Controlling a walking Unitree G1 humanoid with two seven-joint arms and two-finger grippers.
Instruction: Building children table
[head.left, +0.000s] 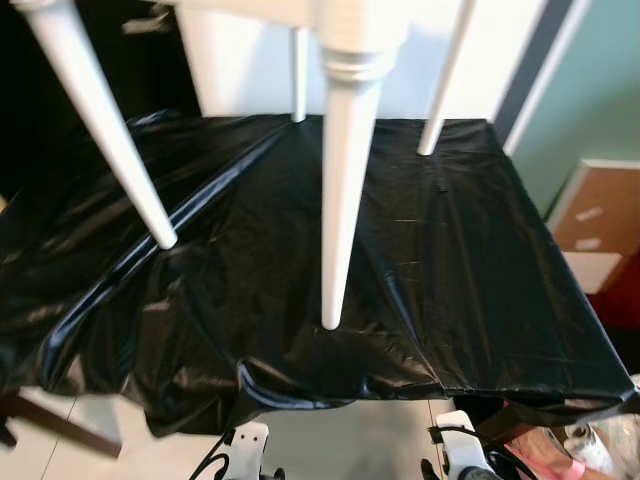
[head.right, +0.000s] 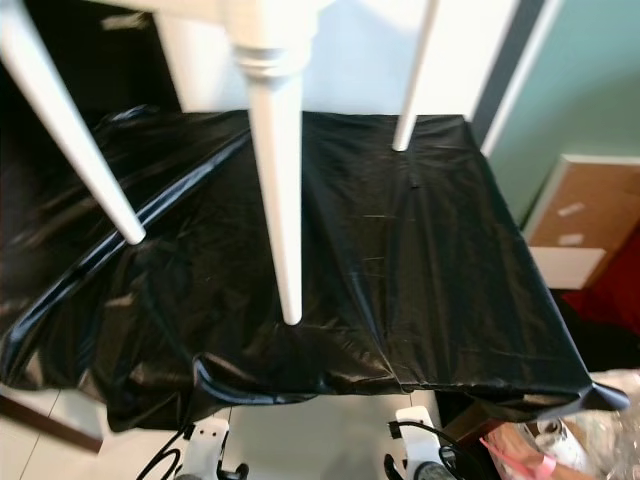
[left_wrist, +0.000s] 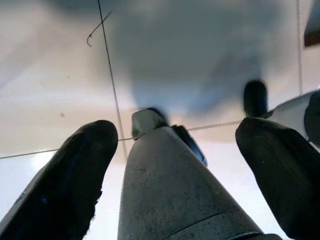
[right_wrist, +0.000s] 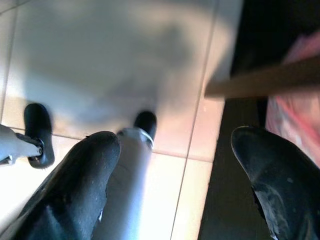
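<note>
Head views: white children's table (head.left: 300, 20) standing close above a counter (head.left: 480, 300) draped in glossy black plastic sheet (head.left: 250, 300), its four tapered white legs (head.left: 345, 190) resting on the sheet; brown cardboard box (head.left: 600, 215) to the right. Left wrist view: left claw (left_wrist: 180, 165) hanging over pale floor tiles (left_wrist: 60, 75), fingers spread apart, holding nothing. Right wrist view: right claw (right_wrist: 180, 175) likewise spread apart over tiles, empty, near a wooden bar (right_wrist: 265, 80).
</note>
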